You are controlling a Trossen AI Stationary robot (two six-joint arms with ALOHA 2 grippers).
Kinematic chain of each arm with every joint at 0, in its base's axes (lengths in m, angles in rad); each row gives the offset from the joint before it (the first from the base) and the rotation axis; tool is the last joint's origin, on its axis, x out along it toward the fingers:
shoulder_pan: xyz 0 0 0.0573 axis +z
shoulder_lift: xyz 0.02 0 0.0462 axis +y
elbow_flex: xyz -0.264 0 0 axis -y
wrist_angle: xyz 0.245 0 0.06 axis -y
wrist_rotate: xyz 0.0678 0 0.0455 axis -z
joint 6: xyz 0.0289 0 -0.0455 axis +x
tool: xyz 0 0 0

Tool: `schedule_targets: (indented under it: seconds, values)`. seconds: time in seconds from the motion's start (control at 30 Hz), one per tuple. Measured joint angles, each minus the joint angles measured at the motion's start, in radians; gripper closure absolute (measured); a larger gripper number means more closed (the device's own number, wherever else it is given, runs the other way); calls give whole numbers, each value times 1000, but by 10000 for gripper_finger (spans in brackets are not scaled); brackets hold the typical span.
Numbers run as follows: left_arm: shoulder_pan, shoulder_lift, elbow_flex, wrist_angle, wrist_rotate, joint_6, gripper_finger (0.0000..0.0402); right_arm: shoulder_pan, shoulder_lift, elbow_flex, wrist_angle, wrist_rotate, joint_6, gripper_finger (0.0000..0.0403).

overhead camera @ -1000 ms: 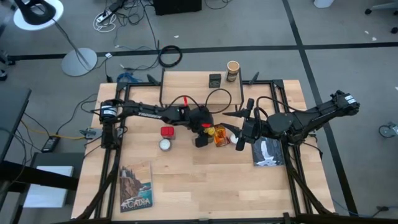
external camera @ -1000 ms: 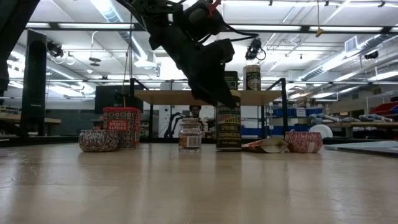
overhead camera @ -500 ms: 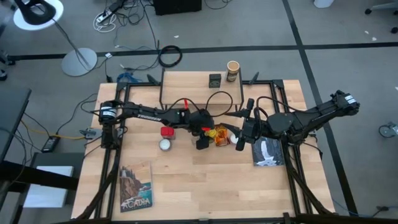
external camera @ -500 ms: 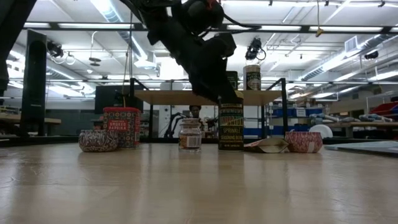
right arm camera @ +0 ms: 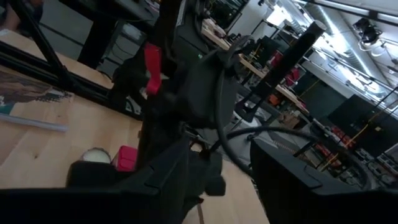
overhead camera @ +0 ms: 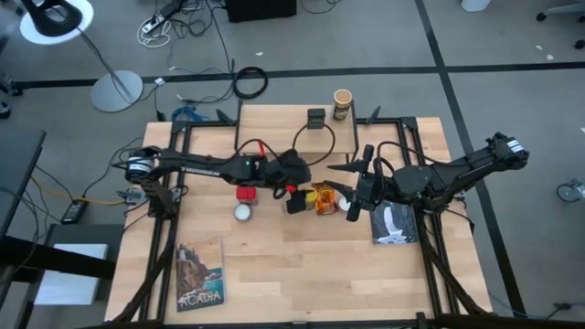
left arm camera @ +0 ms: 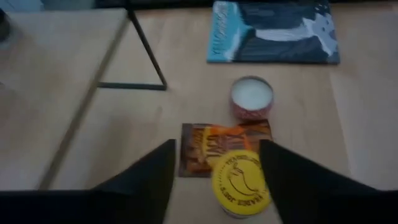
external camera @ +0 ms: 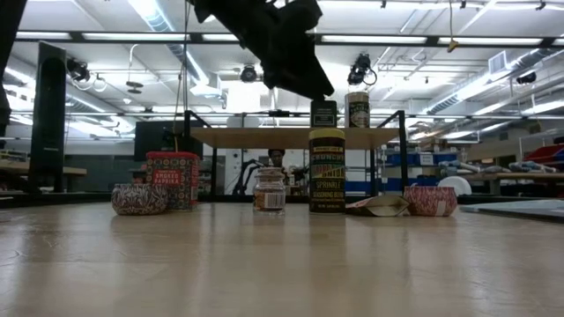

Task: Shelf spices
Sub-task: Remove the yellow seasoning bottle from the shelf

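A jar with a yellow top stands upright on the table. My left gripper hangs open above it, touching nothing. Just beyond the jar the orange packet lies flat. The red tin and a small pale-capped jar stand on the table. The shelf at the far edge carries a dark tin and a tan jar. My right gripper waits open, held level above the table's right half.
Two small white round tins sit on the table near the spices. One book lies at the right and another at the near left. The shelf's thin black legs stand close to the packet.
My left gripper has come up off the top of the yellow-topped jar. The jar stays upright on the table where it was, with its whole top now showing.
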Motion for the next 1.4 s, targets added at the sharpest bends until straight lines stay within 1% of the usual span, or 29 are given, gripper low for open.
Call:
schedule_targets:
  seconds: [0.07, 0.13, 0.17, 0.2, 0.33, 0.7, 0.83, 0.97, 1.1, 1.27, 1.4]
  values:
    - [0, -2, 0, 0, -2, 3, 253, 0, 0, 0, 0, 0, 0, 230]
    - [0, -2, 0, -2, -1, 7, 337, 0, 0, 0, 0, 0, 0, 230]
    - [0, -2, 0, -3, 0, 12, 368, 0, 0, 0, 0, 0, 0, 230]
    - [0, -2, 0, -4, -1, 15, 382, 0, 0, 0, 0, 0, 0, 230]
    - [0, -2, 0, -12, 1, 17, 397, 0, 0, 0, 0, 0, 0, 230]
    - [-9, 20, -8, -33, 78, -4, 400, 0, 0, 0, 4, 0, 0, 230]
    - [-20, 35, -8, -27, 81, -2, 401, 0, 0, 0, 5, 0, 0, 230]
    - [-24, 78, -8, -23, 99, -9, 401, 0, 0, 0, 6, 0, 0, 230]
    - [-26, 118, -4, 3, 95, -23, 401, 0, 0, 0, 8, 0, 0, 230]
    - [-26, 113, -3, 5, 96, -22, 401, 0, 0, 0, 8, 0, 0, 230]
    - [-26, 102, 18, -28, 96, 0, 401, 0, 0, 0, 7, 0, 0, 230]
